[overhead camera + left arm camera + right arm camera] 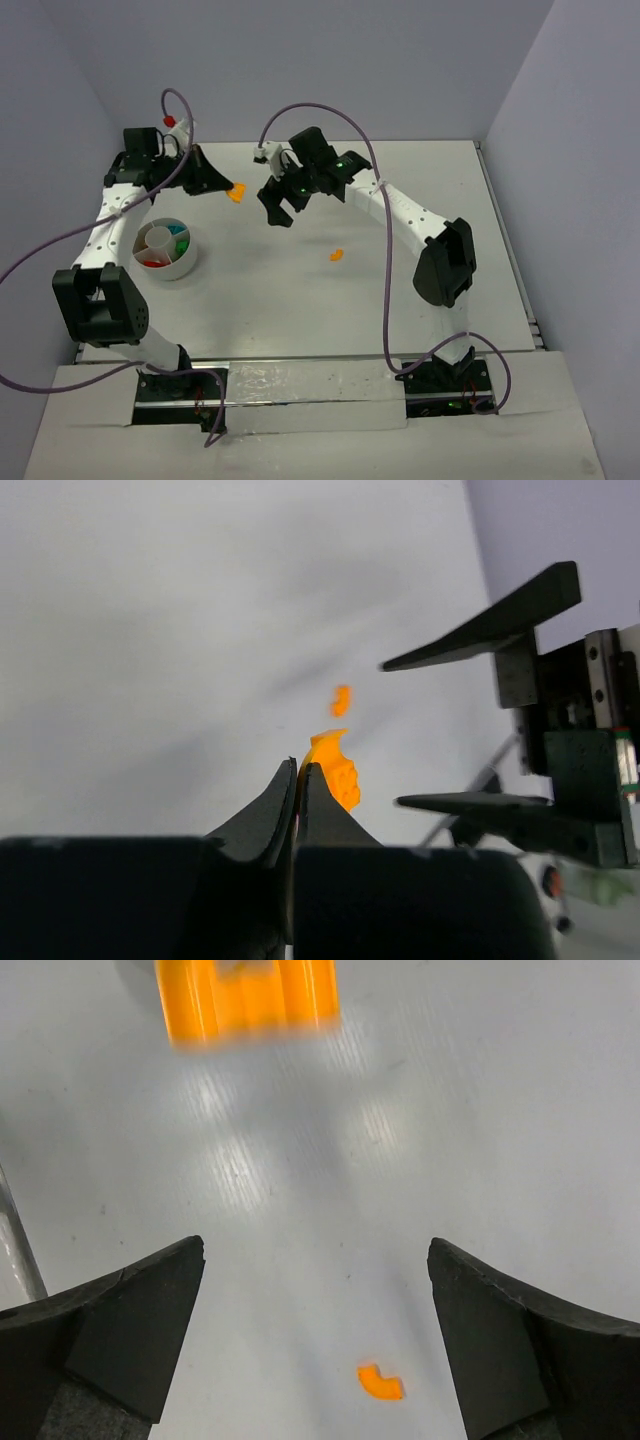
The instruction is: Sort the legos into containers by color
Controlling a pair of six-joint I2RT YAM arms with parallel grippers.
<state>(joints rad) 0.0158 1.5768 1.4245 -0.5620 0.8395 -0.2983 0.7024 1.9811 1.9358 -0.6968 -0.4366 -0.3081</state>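
The left tool (298, 772) is clenched on an orange lego (335, 765), which it holds raised off the counter (150, 630). The right tool (315, 1260) hangs just beside it, released, jaws wide with nothing between them. A curved orange lego (336, 254) lies on the counter, nearer the arm bases. Well to its left stands the white bowl (190, 262), holding green and cyan pieces (180, 238) and red pieces (153, 262).

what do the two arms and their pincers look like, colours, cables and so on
The left arm and right arm have white links with bulky black joint housings. The left pincer and right pincer are black, each with two tapering wedge-shaped fingers. A thin purple cable loops along each arm, and small green lights glow by the right wrist.
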